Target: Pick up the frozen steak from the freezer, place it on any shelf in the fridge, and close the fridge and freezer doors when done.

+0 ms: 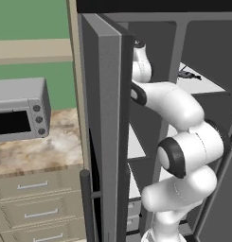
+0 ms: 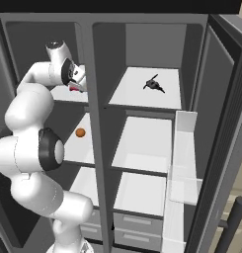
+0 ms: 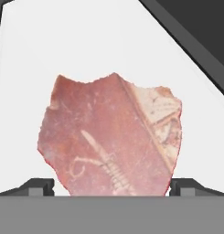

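Your gripper (image 3: 111, 185) reaches into freezer (image 2: 73, 123) over top shelf; jaws wide, fingertips flanking frozen steak (image 3: 111, 137), not clamped.

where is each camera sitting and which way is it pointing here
Left base view: behind the arm on its left, looking past the open freezer door edge; arm at lower right.
Right base view: behind on the right, facing into the freezer and fridge; arm at lower left, end effector on the top freezer shelf.
Hand view: on the hand, looking down at the frozen steak between the fingertips.
Both base views share the small dark item on the fridge shelf.
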Tool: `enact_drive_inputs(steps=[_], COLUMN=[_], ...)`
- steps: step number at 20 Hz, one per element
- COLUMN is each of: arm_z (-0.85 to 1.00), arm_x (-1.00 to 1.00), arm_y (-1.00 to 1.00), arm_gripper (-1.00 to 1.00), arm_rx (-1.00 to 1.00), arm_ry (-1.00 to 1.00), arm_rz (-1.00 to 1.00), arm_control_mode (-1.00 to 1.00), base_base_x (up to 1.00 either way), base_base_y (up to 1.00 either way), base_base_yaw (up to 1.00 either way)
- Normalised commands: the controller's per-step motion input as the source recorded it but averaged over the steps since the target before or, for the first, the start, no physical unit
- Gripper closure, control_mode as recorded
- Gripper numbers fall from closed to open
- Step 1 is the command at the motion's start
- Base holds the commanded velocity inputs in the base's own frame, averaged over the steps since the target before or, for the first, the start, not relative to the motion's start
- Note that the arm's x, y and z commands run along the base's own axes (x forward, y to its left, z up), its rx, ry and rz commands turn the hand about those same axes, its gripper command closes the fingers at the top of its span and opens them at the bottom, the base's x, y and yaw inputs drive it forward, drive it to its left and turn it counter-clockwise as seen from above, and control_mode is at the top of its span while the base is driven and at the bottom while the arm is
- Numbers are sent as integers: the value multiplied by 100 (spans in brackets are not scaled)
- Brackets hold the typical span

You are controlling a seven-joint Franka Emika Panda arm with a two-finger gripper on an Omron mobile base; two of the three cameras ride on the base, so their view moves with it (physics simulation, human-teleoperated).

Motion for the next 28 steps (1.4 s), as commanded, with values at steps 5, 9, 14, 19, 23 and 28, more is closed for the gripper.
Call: enact_drive_inputs(steps=[5, 9, 14, 19, 23, 28], arm_z=[-33, -21, 0, 0, 12, 20], arm_x=[8, 0, -5, -58, -77, -96], arm_y=[0, -8, 0, 0, 0, 0], arm_gripper=[100, 100, 100, 100, 100, 100], arm_rx=[-3, 0, 0, 10, 11, 14], arm_ry=[3, 0, -1, -21, -32, -31], arm_rz=[1, 3, 0, 0, -1, -5], arm_control_mode=[-100, -100, -100, -100, -100, -100], base_base_x=[0, 0, 0, 0, 0, 0], base_base_y=[0, 0, 0, 0, 0, 0], base_base_yaw=[0, 0, 0, 0, 0, 0])
